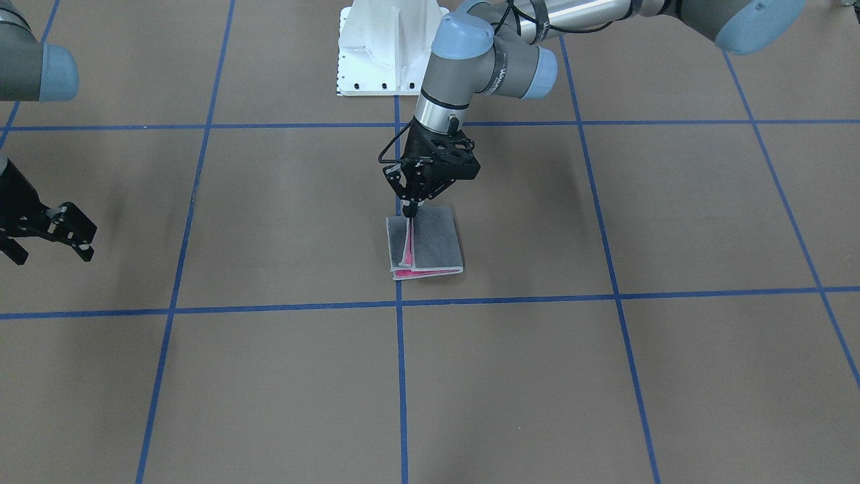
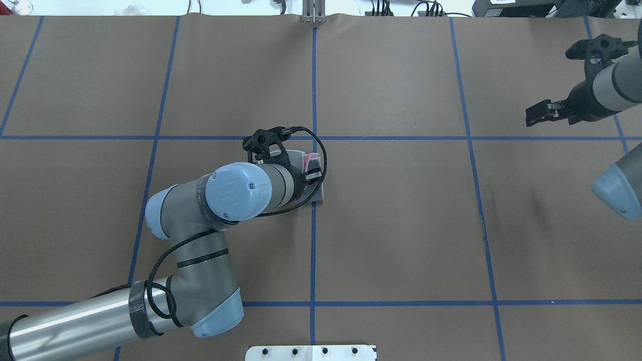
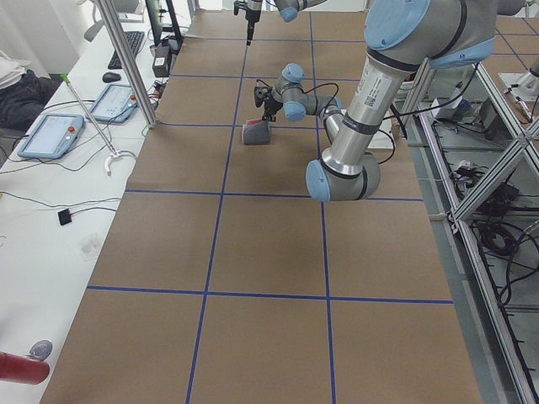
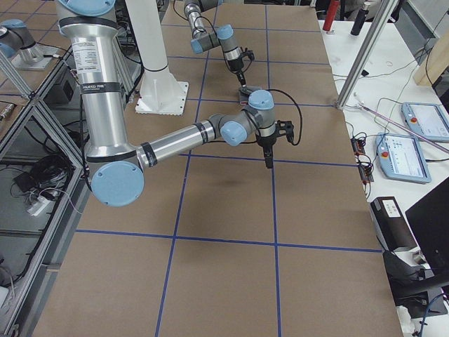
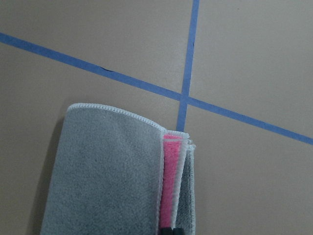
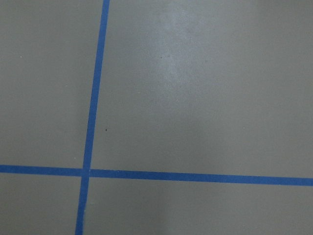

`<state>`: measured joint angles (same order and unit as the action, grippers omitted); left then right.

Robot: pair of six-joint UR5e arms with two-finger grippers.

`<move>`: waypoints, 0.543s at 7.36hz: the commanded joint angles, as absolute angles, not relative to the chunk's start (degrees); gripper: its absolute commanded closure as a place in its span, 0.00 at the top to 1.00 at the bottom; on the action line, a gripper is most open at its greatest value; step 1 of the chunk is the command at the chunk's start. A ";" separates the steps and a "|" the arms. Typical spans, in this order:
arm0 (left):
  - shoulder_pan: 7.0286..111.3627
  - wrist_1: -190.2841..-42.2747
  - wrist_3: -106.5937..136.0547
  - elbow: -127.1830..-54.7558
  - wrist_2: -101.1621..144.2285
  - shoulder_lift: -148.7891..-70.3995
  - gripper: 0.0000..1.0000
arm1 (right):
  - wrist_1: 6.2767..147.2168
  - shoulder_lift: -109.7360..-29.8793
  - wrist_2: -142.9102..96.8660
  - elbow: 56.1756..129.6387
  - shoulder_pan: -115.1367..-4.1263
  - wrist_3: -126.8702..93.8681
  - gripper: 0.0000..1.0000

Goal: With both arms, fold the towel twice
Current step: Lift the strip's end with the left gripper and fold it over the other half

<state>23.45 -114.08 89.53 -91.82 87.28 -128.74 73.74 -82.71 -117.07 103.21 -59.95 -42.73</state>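
The towel [image 1: 430, 243] lies folded at the table's middle, grey face out, with a pink strip showing between its layers along one edge. My left gripper [image 1: 409, 214] points down at a slant at the towel's edge nearest the robot base and is shut on a layer there. In the left wrist view the fingertips [image 5: 168, 230] pinch at the pink seam of the towel [image 5: 112, 176]. In the overhead view the left wrist hides most of the towel [image 2: 312, 160]. My right gripper [image 1: 50, 255] hovers open far off to the side, holding nothing; its wrist view shows only bare table.
Blue tape lines [image 1: 399, 376] divide the brown table into squares. The white pedestal base [image 1: 383, 47] stands behind the towel. A side bench with tablets [image 3: 50, 135] and an upright metal post [image 4: 358, 63] border the table's ends.
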 commanded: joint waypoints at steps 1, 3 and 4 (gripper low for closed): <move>23.47 -114.08 89.56 -91.41 87.28 -128.85 0.00 | 73.74 -82.71 -116.98 103.18 -59.94 -42.80 1.00; 23.47 -114.08 89.65 -87.48 87.28 -132.34 0.31 | 73.74 -82.71 -117.07 103.10 -59.94 -42.71 1.00; 23.47 -114.08 89.65 -86.76 87.28 -132.89 0.58 | 73.74 -82.71 -117.16 103.10 -59.94 -42.71 1.00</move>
<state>23.47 -114.08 89.63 -88.44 87.27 -131.56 73.74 -82.70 -117.06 103.11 -59.94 -42.73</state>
